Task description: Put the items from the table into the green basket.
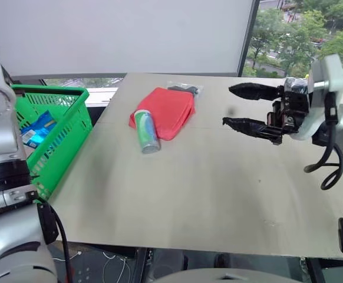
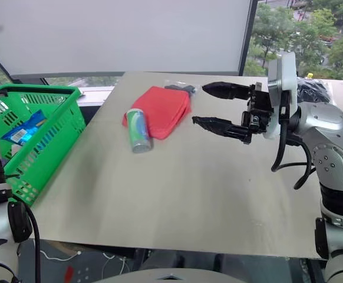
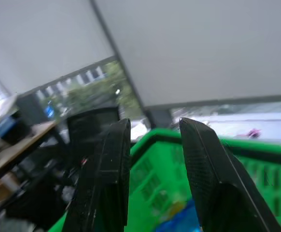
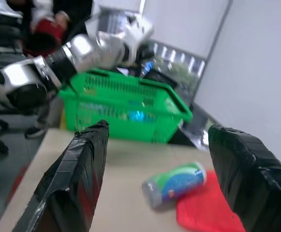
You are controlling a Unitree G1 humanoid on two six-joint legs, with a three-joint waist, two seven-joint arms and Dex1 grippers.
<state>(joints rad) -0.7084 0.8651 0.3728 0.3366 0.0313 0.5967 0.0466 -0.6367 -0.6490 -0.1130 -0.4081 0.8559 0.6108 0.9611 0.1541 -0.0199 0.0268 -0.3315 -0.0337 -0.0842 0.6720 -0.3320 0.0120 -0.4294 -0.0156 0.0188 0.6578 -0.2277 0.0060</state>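
On the beige table point(image 1: 189, 200) a flat red pouch point(image 1: 165, 111) lies toward the far side. A blue-green-white can point(image 1: 147, 131) rests on its side against the pouch's near left edge. A clear bag of black stuff point(image 1: 185, 89) sits just behind the pouch. The green basket point(image 1: 48, 89) stands off the table's left edge with a blue packet point(image 1: 39, 127) inside. My right gripper point(image 1: 227, 106) hangs open and empty above the table, right of the pouch, pointing left. My left gripper point(image 3: 155, 123) is open with nothing between its fingers, over the basket rim point(image 3: 227, 150).
A dark crinkled bag point(image 2: 316, 88) lies at the far right behind my right arm. A window and white blind run behind the table. In the right wrist view, a person point(image 4: 44, 19) sits beyond the basket point(image 4: 131, 87).
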